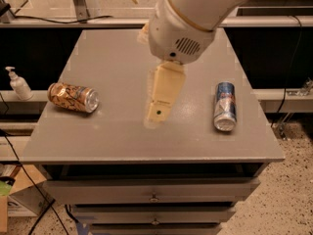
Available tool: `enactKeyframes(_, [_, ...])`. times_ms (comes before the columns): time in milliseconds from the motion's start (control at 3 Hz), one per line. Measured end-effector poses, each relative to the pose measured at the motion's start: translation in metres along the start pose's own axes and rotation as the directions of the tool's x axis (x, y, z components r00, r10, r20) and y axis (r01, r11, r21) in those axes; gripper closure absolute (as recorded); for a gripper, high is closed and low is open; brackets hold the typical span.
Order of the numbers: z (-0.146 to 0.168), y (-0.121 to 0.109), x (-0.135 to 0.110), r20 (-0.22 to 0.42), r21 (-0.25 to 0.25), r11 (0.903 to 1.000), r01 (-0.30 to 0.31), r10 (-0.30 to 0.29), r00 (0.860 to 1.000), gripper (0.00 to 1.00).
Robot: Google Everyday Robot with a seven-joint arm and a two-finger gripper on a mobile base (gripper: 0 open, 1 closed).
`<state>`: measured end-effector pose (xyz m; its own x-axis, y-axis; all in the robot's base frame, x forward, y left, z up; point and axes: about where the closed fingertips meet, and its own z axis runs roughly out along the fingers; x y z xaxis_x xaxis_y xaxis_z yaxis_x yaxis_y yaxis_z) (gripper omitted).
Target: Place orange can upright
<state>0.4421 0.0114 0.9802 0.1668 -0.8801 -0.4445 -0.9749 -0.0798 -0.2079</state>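
Table point(112, 136): grey top over drawers point(195, 191); both cans are carried on it, well apart.
Arm point(190, 18): the big white housing is hung over the middle of the table, between the two cans; much of the far table top is hidden by it.
Gripper point(156, 117): pointed down over bare table near the centre, right of the orange can and well apart from it. It is seen edge-on, so open or closed cannot be told. Nothing seems to be held in it.
Orange can point(73, 97): laid on its side near the left edge, silver end turned right and toward the camera. No contact with the gripper is seen. Lying flat is why it is not yet upright.
Blue can point(225, 106): laid on its side near the right edge, one end toward the front. Not the task's can, so it is to be left alone.
Bottle point(19, 84): small white pump bottle, off the table on a ledge to the left.
Step judged: approach not finished; a move left to the orange can is needed before any grasp.
Risk judged: a can on its side may roll if nudged.
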Motion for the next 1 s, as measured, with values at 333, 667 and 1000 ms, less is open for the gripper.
enactKeyframes(333, [0.03,-0.026,-0.04,0.044,-0.008,0.9995,0.031,-0.031,0.999,0.0])
enactKeyframes(667, [0.059,-0.052,-0.088,0.096,-0.019,0.9961,0.087,-0.084,0.992,0.0])
enactKeyframes(1000, [0.063,-0.051,-0.095,0.102,-0.027,0.9946,0.1,-0.097,0.99,0.0])
